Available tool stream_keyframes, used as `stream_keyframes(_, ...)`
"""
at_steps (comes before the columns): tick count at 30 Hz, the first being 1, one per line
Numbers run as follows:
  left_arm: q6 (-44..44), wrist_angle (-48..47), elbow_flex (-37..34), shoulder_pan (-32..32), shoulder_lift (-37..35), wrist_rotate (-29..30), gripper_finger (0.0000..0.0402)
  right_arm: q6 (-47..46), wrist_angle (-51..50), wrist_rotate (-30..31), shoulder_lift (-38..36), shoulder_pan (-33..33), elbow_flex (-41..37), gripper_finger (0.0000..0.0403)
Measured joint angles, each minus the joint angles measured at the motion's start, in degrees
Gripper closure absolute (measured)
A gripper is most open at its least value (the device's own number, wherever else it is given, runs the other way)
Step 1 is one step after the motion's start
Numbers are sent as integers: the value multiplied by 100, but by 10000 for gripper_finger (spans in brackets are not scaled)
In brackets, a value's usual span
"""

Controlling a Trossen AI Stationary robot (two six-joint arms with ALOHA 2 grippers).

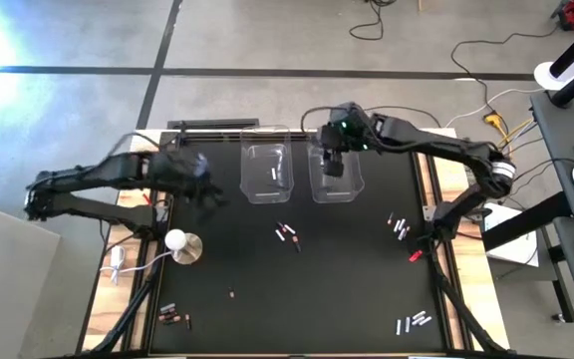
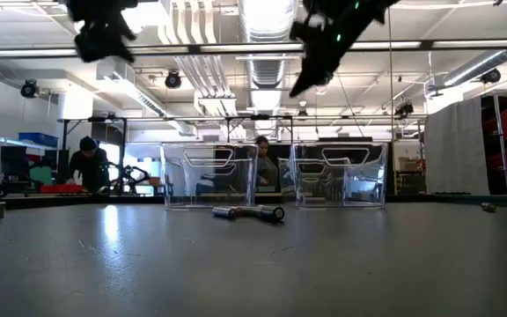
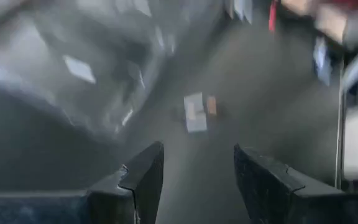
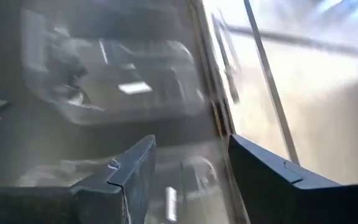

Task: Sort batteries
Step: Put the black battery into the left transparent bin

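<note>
Two clear bins, the left bin (image 1: 267, 172) and the right bin (image 1: 337, 178), stand at the table's far edge. My right gripper (image 1: 333, 165) hangs open above the right bin; in its wrist view a silvery battery (image 4: 171, 204) shows below the fingers, inside the bin. My left gripper (image 1: 203, 189) is open and empty, raised above the table left of the left bin. Loose batteries lie mid-table (image 1: 287, 234), at the right (image 1: 399, 225), near right (image 1: 414, 321) and near left (image 1: 172, 316).
A white round-based knob (image 1: 179, 245) with a cable stands at the left side. A small red object (image 1: 415, 256) lies at the right. In the low view two batteries (image 2: 249, 212) lie in front of the bins (image 2: 208, 176); people show in the room behind.
</note>
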State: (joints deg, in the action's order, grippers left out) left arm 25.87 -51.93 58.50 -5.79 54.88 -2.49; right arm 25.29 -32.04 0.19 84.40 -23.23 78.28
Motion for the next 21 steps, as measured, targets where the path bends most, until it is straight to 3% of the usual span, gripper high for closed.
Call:
stream_keyframes(4,-67,-405,-129,785,555,-59,240,-554,-113,116,-217,897,5,197)
stream_keyframes(10,-585,-375,-129,2089,1391,74,247,-1963,-178,1070,-53,2464,4,191)
stream_keyframes(15,-431,-175,-129,2742,1906,207,247,-3273,-93,1566,431,3603,4,190)
stream_keyframes(21,-224,250,-129,3359,2148,832,247,-4496,653,2004,1373,4336,4,190)
